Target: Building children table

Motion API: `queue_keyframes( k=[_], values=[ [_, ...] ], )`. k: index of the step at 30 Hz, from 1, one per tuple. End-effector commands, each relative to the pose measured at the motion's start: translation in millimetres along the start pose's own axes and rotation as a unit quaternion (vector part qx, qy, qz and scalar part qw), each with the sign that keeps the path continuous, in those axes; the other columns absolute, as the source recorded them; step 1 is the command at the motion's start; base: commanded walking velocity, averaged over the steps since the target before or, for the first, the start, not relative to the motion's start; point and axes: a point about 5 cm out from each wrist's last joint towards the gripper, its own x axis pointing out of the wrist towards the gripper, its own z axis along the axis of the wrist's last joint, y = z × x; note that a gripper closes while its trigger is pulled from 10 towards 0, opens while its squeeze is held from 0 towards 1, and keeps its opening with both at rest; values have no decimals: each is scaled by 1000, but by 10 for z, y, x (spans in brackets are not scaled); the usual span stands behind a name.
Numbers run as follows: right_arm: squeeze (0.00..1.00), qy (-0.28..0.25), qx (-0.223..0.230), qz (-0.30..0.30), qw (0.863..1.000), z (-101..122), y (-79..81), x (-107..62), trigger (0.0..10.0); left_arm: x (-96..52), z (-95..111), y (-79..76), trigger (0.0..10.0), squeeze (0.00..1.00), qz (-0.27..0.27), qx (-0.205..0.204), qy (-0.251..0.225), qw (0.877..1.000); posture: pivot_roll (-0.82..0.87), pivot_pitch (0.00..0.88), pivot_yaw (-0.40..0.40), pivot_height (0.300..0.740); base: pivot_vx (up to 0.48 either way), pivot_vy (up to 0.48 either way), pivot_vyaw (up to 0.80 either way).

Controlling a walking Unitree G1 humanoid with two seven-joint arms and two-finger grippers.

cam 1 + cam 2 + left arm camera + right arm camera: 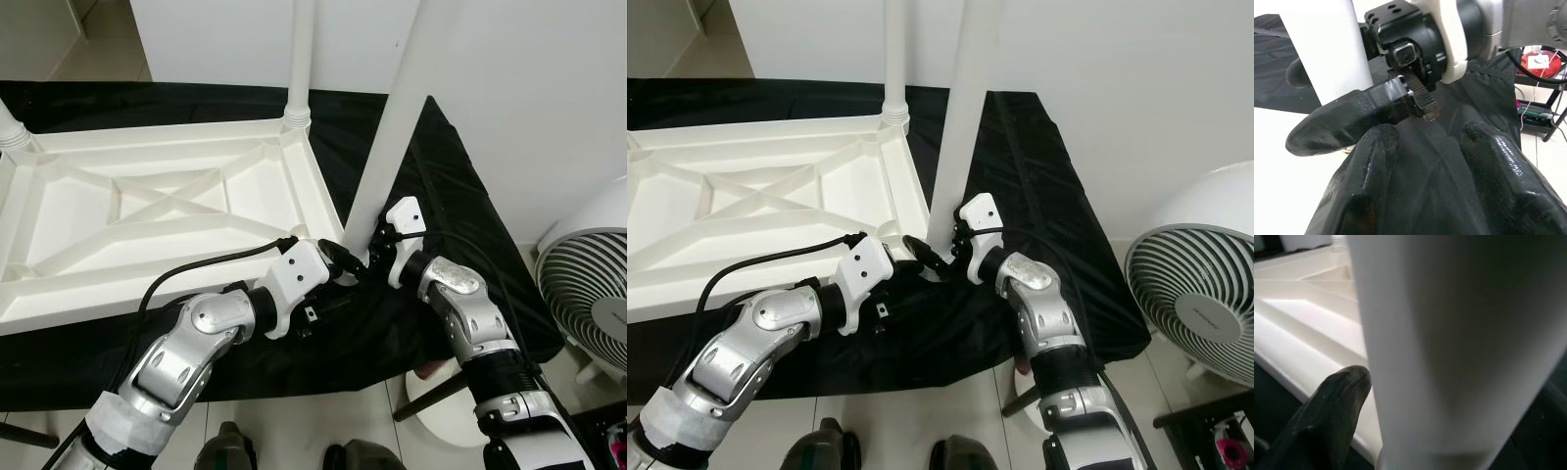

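Two grippers at tabletop [176, 211] corner: right gripper [361, 257] clamps leg [384, 147]; left gripper [338, 262] fingers spread.

Bright even indoor light; eye views sharp; right wrist close-up blurred.

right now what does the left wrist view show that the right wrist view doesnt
Left wrist view alone: the left gripper with jaws apart over the black cloth, the right gripper's body beside the leg, and a red object on a shelf behind. Right wrist view alone: the ribbed underside of the upturned white tabletop, close up. Both: the white table leg with a black finger of the right gripper against it.
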Motion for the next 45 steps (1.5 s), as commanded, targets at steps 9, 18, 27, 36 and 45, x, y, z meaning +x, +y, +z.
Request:
queue_keyframes(
  k=[9, 18, 27, 36, 45],
  values=[
    [0, 26, 1, 18, 999, -97, -148, 8, 0, -77, -4, 37, 10000, 0, 19, -1, 5, 1000, 43, 14, -62, 740, 0, 0, 0],
    [0, 20, -2, 18, 1000, -112, -190, -53, 0, -78, 3, 37, 10000, 0, 17, -1, 4, 1000, 30, 21, -53, 740, 0, 0, 0],
    [0, -9, 23, -49, 998, -143, -116, -38, 10000, -58, -4, 35, 10000, 0, 12, -2, 4, 1000, 13, 27, -48, 740, 0, 0, 0],
    [0, -40, 57, -266, 961, -100, 113, -9, 10000, -34, 2, 12, 10000, 0, 6, -5, 1, 1000, -3, 34, -46, 740, 0, 0, 0],
    [0, -36, 69, -309, 948, -58, 290, 53, 10000, -4, 11, -8, 10000, 0, 0, -8, -3, 1000, -13, 36, -37, 740, 0, 0, 0]
  ],
)
